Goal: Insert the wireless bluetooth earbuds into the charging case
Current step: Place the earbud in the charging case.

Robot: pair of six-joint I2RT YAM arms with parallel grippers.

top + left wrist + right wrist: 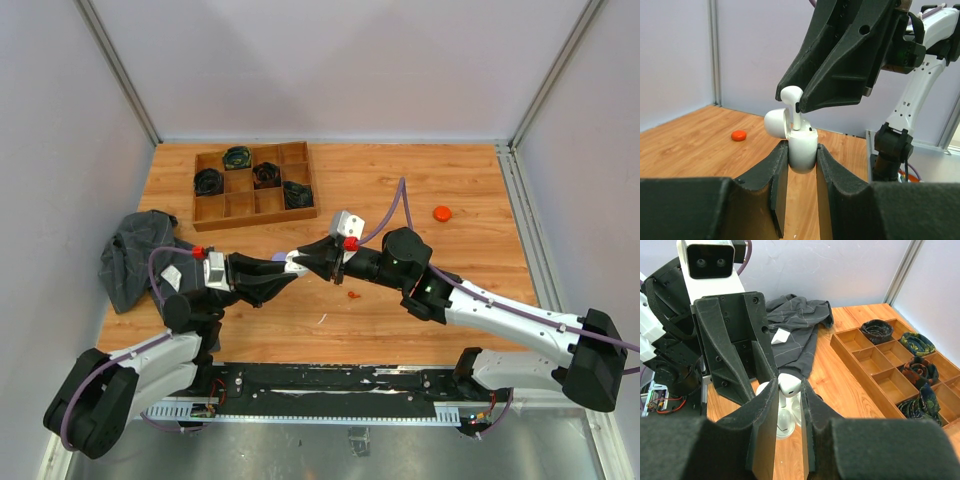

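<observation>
Two grips, left fingers (760,182) clamping charging case (802,152), right fingers (840,65) pinching earbud (790,94)

You get a top view down over the counter (400,190); your wrist views face each other, close on the case (802,150)

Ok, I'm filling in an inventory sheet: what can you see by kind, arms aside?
Rolled fabric bundles: 4
Wooden tray: 1
Grey garment: 1
Orange puck: 1
Small red piece: 1
Charging case: 1
White earbud: 1
Total: 10
</observation>
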